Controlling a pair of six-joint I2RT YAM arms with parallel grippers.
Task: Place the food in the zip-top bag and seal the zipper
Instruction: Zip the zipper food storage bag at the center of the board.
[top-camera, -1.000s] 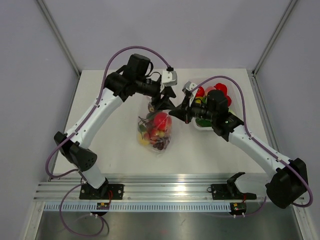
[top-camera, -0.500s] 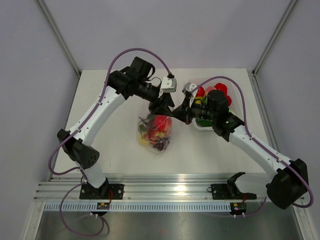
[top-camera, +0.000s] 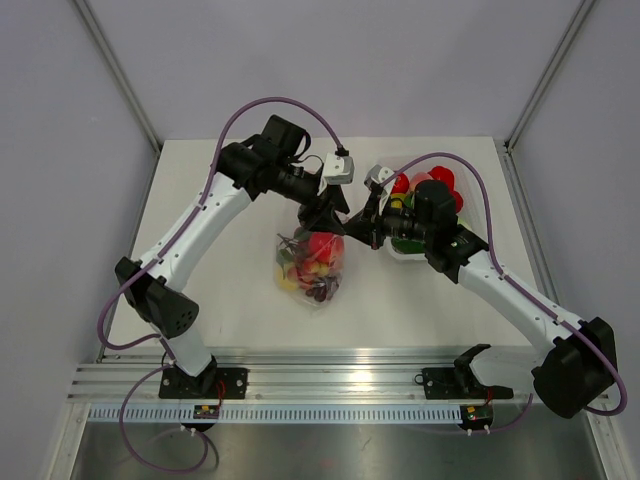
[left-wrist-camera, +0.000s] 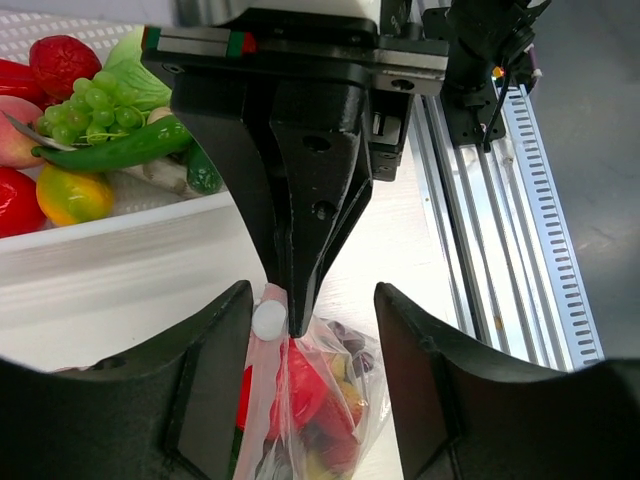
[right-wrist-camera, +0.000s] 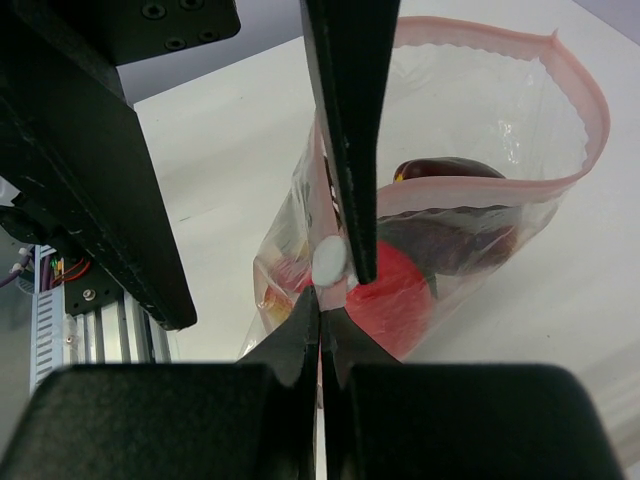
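Observation:
The zip-top bag (top-camera: 312, 265) lies mid-table with red, yellow and dark food inside. My right gripper (top-camera: 352, 228) is shut on the bag's pink zipper (right-wrist-camera: 500, 190) edge, just beside the white slider (right-wrist-camera: 330, 262); the bag mouth stands open beyond it. My left gripper (top-camera: 328, 210) is open, its fingers (right-wrist-camera: 345, 120) straddling the same edge and the slider (left-wrist-camera: 268, 318) without touching. A red tomato (right-wrist-camera: 400, 290) and a dark purple piece (right-wrist-camera: 450, 170) show through the plastic. In the left wrist view my right gripper (left-wrist-camera: 290, 322) sits shut between my left gripper's (left-wrist-camera: 312, 295) jaws.
A white basket (top-camera: 400, 255) at the right rear, under my right arm, holds more food (top-camera: 432, 188): green grapes (left-wrist-camera: 95, 100), a green pepper, a lemon and red pieces. The aluminium rail (top-camera: 340, 382) runs along the table's near edge.
My left gripper has moved down slightly at the bag's edge, close against my right gripper. The right gripper and the bag have stayed in place.

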